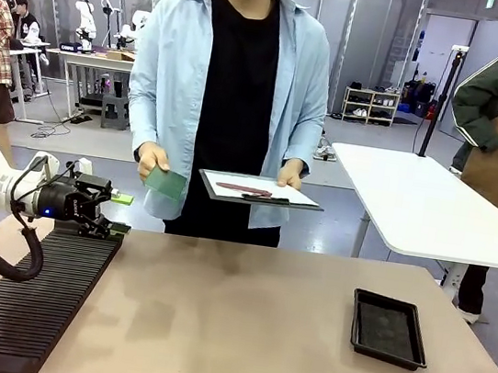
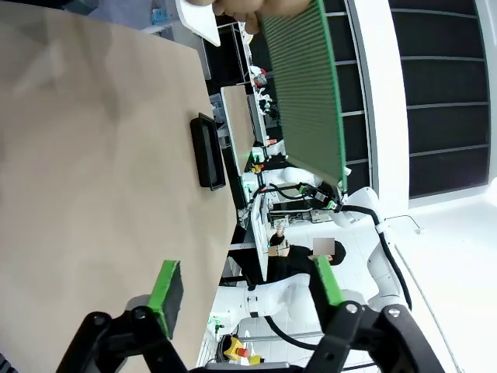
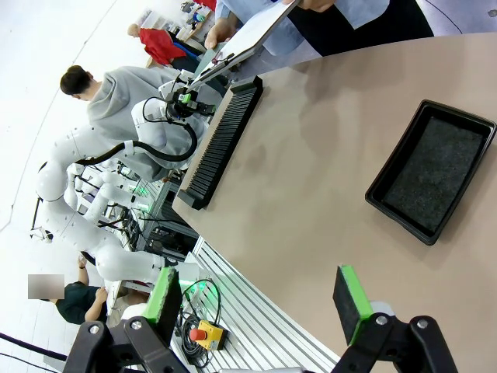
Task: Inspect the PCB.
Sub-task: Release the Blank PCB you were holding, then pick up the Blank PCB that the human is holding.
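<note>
The person at the far side holds the green PCB (image 1: 166,182) in one hand, above the table's far edge, and a clipboard (image 1: 258,191) with white paper in the other. My left gripper (image 1: 119,213) stands open just below and to the left of the PCB, over the far end of the black rack (image 1: 30,295). In the left wrist view the PCB (image 2: 307,85) hangs ahead of the open left gripper (image 2: 247,284), not between the green pads (image 2: 166,286), with fingers holding its top edge. My right gripper (image 3: 256,299) is open and holds nothing, back over the table's near edge.
A shallow black tray (image 1: 387,328) lies at the table's right, also seen as the tray (image 3: 435,171) ahead of the right gripper. The long ribbed rack (image 3: 221,140) runs along the left side. A white table (image 1: 432,208) and another person stand behind at right.
</note>
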### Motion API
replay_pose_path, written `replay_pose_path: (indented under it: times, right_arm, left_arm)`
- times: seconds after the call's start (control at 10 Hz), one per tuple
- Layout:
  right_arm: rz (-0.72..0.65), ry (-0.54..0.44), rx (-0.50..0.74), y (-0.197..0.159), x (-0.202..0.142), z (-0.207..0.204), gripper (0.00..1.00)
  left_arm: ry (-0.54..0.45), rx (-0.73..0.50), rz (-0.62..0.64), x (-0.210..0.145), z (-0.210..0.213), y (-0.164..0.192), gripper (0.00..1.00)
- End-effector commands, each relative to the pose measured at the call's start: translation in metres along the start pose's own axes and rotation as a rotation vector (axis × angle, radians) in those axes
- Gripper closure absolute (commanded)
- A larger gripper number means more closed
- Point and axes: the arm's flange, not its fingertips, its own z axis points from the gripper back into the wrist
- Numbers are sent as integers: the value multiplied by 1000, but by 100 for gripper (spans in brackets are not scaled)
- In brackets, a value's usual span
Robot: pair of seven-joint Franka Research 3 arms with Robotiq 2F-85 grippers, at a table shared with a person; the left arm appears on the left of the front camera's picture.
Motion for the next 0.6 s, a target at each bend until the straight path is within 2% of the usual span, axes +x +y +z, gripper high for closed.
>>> replay_pose_path:
  times: [0.0, 0.5]
  right_arm:
    - [19, -10, 10, 0, 1, 1, 0]
    - [19, -10, 10, 0, 1, 1, 0]
  left_arm:
    - [-12, -4, -1, -1, 5, 0, 0]
    - [-2, 1, 0, 0, 1, 0, 0]
